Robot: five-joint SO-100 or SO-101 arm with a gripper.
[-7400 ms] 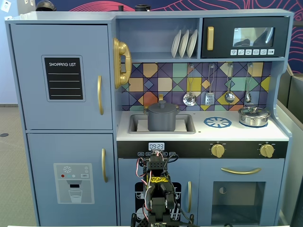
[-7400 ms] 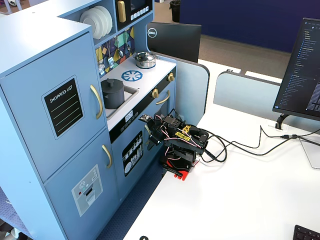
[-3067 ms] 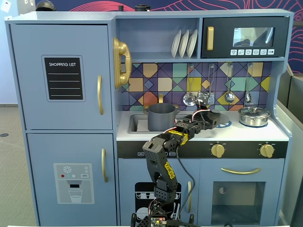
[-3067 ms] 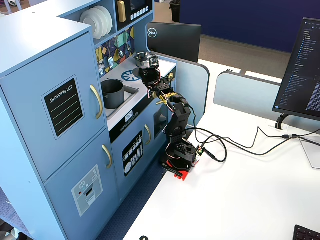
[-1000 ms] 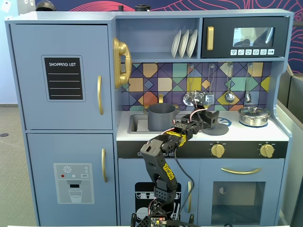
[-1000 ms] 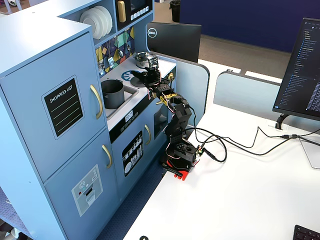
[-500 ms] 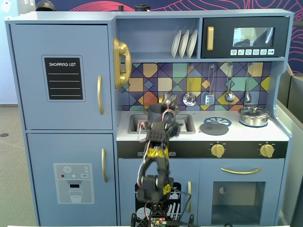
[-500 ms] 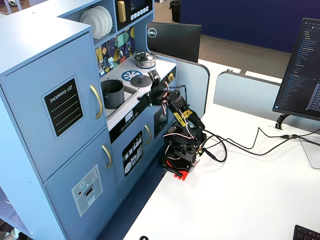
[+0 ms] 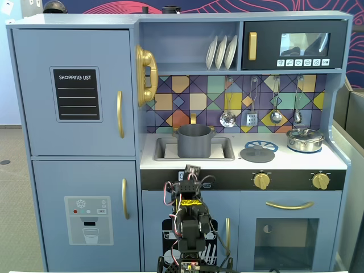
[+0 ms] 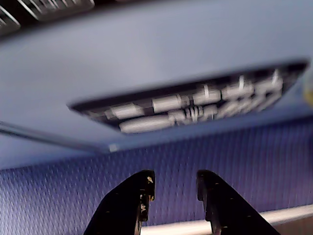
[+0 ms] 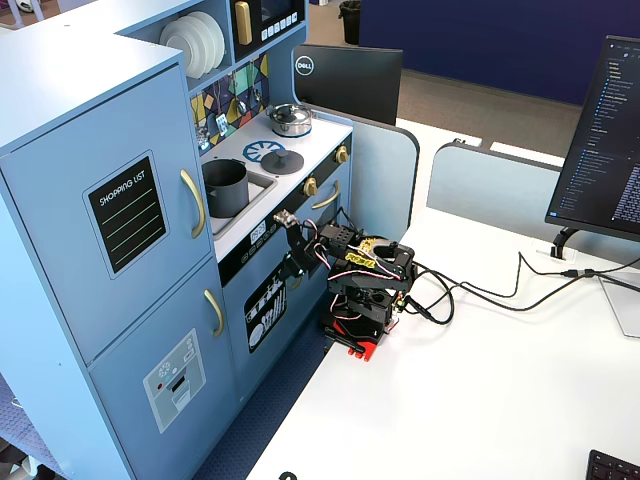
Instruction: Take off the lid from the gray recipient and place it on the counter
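The gray pot (image 9: 194, 141) stands open in the sink recess of the white counter (image 9: 284, 164). It also shows in the other fixed view (image 11: 225, 187). The dark gray lid (image 9: 257, 153) lies flat on the counter to the pot's right, partly over the blue-and-white burner print, and also shows in the other fixed view (image 11: 283, 159). My gripper (image 9: 192, 170) is folded back in front of the kitchen, below the counter's edge and away from both. In the wrist view my gripper (image 10: 175, 183) has its jaws apart with nothing between them.
A shiny steel pot with its lid (image 9: 305, 139) sits at the counter's right. Gold knobs (image 9: 261, 181) line the front panel. The arm's base (image 11: 360, 320) stands on a white desk with cables. A monitor (image 11: 605, 130) stands on the right.
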